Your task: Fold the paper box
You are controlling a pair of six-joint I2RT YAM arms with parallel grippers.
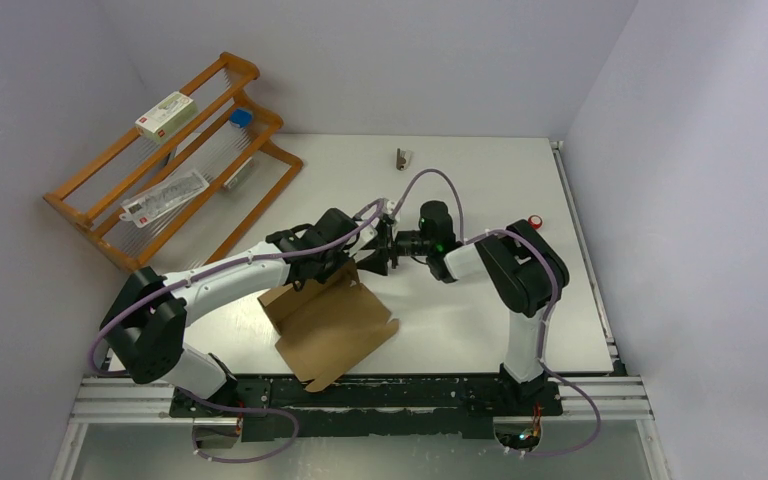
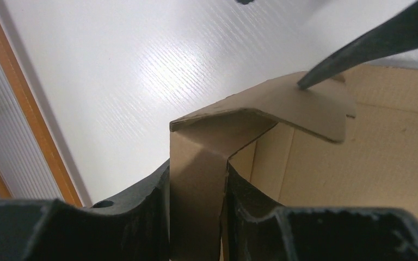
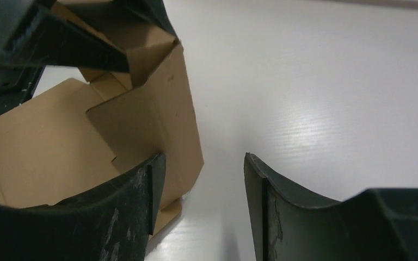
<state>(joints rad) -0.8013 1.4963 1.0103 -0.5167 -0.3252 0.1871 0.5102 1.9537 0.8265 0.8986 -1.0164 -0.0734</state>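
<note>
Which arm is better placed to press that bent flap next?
Right, likely: the right end effector is open, one fingertip on the flap; the left end effector is clamped on a raised wall of the paper box.

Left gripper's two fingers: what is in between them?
A standing brown flap of the paper box fills the gap between the fingers of the left gripper, which pinch it. The left wrist view shows this.

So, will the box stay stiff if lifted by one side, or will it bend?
Probably floppy: the box is thin sheet, and its flap bends at a crease. Likely light: the left gripper alone pinches one side. It may slide on the glossy table.
</note>
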